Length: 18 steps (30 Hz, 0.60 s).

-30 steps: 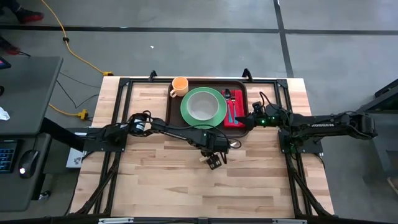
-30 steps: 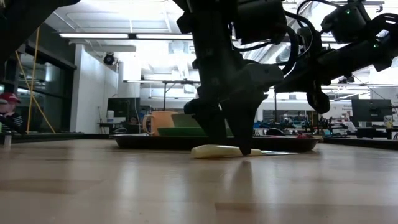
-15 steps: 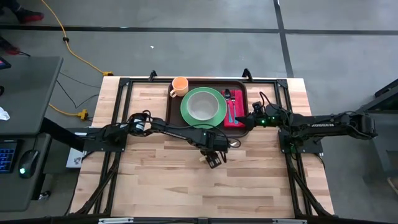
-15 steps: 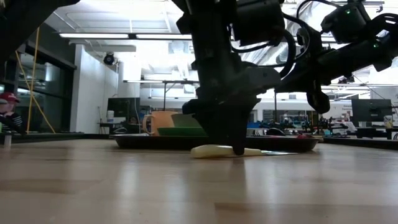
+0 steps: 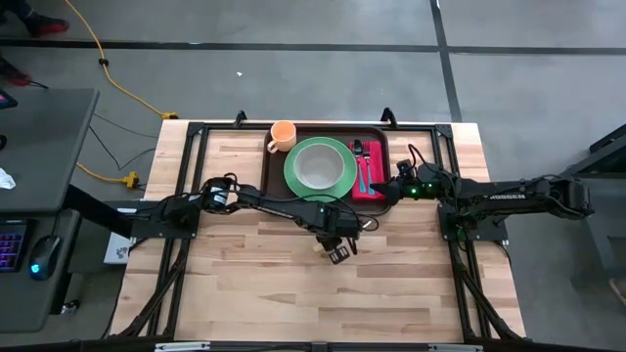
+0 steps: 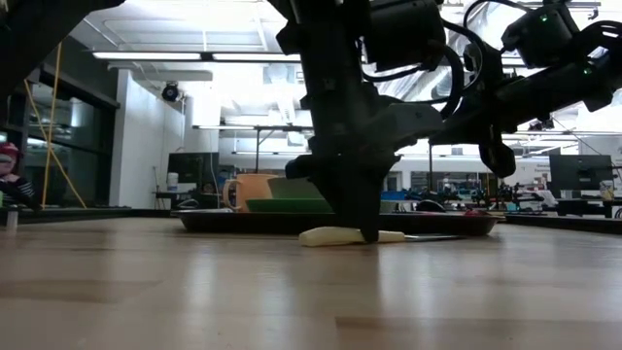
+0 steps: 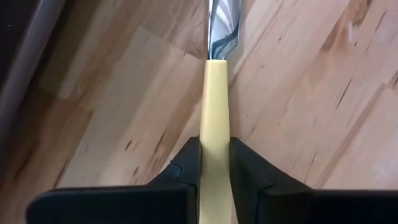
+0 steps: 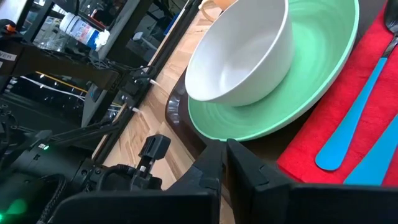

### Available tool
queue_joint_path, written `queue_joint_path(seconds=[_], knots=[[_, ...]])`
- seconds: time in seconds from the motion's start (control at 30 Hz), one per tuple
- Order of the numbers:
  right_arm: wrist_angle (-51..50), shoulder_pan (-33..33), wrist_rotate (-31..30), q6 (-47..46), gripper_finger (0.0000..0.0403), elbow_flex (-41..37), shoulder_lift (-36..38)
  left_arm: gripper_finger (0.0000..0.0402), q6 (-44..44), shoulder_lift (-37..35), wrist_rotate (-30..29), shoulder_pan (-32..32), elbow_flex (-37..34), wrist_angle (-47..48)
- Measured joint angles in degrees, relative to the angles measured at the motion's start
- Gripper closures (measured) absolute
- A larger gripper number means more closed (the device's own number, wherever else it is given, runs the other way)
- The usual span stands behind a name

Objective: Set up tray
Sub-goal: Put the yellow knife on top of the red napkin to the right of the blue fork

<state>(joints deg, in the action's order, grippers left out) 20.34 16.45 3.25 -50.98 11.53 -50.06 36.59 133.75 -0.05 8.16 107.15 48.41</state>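
The large dark brown rectangular plastic tray (image 5: 275,174) with its raised rim sat against the far edge of the pale wooden table (image 5: 235,284), about midway along it. It held a round green plate (image 5: 338,179) carrying a white bowl (image 8: 239,59), and beside the plate, toward the tray's right end, a red napkin (image 5: 377,159) with blue-handled cutlery (image 8: 349,134) lying on it. An orange mug (image 5: 282,135) stood at the tray's far left corner — whether inside the rim or just outside it could not be told.

The left gripper (image 5: 335,247) was down on the bare table near its middle, just off the tray's near edge. Its two dark fingers (image 7: 180,176) were pressed against both sides of the cream-yellow handle of a table knife (image 7: 214,137), the steel blade pointing away along the wood — clenched on the knife, which lay flat on the boards.

The right gripper (image 5: 394,188) hovered over the tray's near right corner by the napkin, its fingers (image 8: 208,165) closed together, holding nothing.
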Motion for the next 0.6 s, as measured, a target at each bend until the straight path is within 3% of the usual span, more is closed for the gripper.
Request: queue_joint_path(seconds=[0.6], knots=[[0.02,0.01,-0.05,-0.6,0.0402,0.0,0.0,0.0337,2.69,0.0,3.82,0.07,0.09,-2.61]])
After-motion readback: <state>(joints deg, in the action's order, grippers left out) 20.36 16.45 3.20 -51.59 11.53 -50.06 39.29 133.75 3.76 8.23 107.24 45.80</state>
